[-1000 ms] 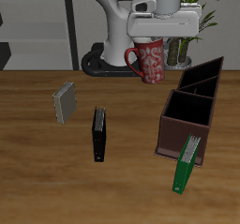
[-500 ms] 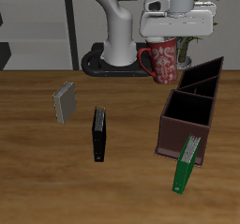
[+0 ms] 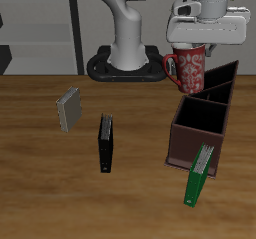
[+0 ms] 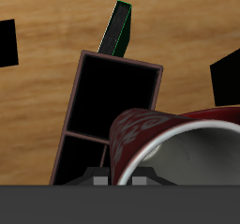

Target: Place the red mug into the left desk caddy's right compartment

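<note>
My gripper [image 3: 201,49] is shut on the rim of the red mug [image 3: 192,71] and holds it upright in the air, handle facing the robot's base. The mug hangs above the back end of the left desk caddy [image 3: 186,145], a dark reddish-brown divided box. In the wrist view the mug [image 4: 155,139] shows its white inside, and the caddy [image 4: 112,95] lies below it with its dark compartments open. No part of the mug is inside the caddy.
The caddy's back part is blacker and divided. A green book [image 3: 199,173] leans on the caddy's front end and shows in the wrist view [image 4: 118,29]. A black book [image 3: 105,143] and a grey book [image 3: 69,110] are mid-table. The robot's base [image 3: 125,65] is at the back.
My gripper has carried the red mug sideways along the back of the table, away from the robot's base and over toward the caddy. The mug stays held.
</note>
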Motion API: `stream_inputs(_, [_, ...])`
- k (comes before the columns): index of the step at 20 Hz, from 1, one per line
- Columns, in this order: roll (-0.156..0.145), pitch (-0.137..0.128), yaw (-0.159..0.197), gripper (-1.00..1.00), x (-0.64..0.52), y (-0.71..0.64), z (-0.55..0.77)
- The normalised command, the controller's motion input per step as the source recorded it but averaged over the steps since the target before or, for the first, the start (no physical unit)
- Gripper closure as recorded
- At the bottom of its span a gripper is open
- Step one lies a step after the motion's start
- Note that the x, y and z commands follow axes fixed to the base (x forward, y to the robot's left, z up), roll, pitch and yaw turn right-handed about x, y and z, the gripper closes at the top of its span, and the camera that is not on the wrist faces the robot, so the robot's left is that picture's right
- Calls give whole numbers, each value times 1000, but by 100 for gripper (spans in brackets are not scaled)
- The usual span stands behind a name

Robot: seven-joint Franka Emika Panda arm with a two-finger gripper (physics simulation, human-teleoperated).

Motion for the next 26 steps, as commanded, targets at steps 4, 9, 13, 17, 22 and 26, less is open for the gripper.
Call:
stream_inputs(4, [25, -2, 7, 100, 36, 374, 43])
stream_inputs(9, [-5, 5, 8, 100, 111, 281, 48])
stream_inputs(13, [-46, -6, 15, 100, 136, 31, 0])
stream_inputs(17, [-40, 5, -20, 100, 200, -83, 36])
stream_inputs(22, [-33, 15, -7, 100, 154, -83, -70])
stream_inputs(26, [-15, 23, 7, 100, 133, -20, -141])
